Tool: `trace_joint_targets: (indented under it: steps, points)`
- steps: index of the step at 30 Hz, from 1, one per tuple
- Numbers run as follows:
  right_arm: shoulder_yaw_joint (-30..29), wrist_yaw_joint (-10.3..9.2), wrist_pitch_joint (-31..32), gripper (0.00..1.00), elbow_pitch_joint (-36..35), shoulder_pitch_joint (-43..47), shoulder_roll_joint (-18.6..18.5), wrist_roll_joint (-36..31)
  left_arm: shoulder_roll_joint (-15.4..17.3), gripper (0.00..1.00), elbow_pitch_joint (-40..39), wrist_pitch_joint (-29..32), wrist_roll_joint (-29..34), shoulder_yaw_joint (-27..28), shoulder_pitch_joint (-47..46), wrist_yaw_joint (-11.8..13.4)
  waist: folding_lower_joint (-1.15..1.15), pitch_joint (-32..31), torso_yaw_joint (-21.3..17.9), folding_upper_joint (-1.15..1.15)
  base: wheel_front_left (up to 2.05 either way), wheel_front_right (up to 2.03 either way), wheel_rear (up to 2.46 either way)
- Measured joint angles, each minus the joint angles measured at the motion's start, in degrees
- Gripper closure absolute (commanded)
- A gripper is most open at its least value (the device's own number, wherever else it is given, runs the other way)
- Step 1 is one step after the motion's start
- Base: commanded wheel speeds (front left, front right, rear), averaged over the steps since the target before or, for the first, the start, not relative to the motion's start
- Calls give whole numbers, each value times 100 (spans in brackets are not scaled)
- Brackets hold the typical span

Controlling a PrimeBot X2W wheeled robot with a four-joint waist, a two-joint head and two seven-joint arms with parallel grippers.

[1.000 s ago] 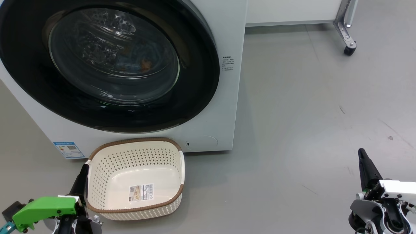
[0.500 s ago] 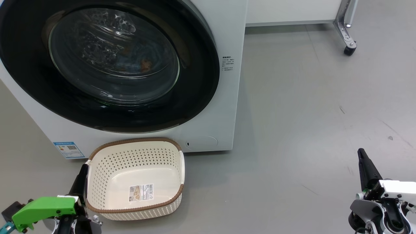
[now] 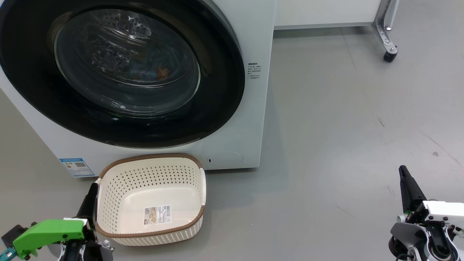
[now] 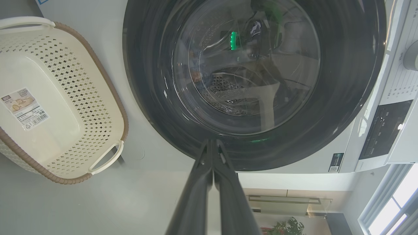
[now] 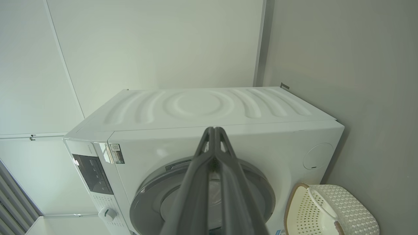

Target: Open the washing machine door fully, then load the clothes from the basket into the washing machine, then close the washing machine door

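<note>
The washing machine (image 3: 253, 36) stands ahead with its door (image 3: 217, 108) shut flat against the front. Behind the glass, blue and orange clothes (image 3: 159, 72) show dimly inside the drum. On the floor before it sits the basket (image 3: 148, 157), with only its barcode label inside. My left gripper (image 3: 95, 186) is shut beside the basket's left handle, holding nothing. At the lower right, my right gripper (image 3: 402, 168) is shut and empty over bare floor. In the left wrist view the left gripper (image 4: 212, 141) points at the door (image 4: 343, 98), beside the basket (image 4: 98, 65). The right gripper (image 5: 214, 129) points at the washing machine (image 5: 202, 107).
Grey floor spreads to the right of the machine. A metal leg on a caster (image 3: 389, 56) stands at the back right under a white cabinet. A blue sticker (image 3: 77, 166) marks the machine's lower left corner.
Neither arm, the basket nor the door has moved. Only the dim shapes behind the glass look slightly different.
</note>
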Motion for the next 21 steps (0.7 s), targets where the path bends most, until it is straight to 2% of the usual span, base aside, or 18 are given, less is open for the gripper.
trace_joint_targets:
  steps: [21]
  points:
    - [-5, 0, 1, 100, 0, 0, 3, -1, -2, 100, 0, 1, 0, 13, 0, 0, 0, 0, 0, 0, 0, 0, 0]
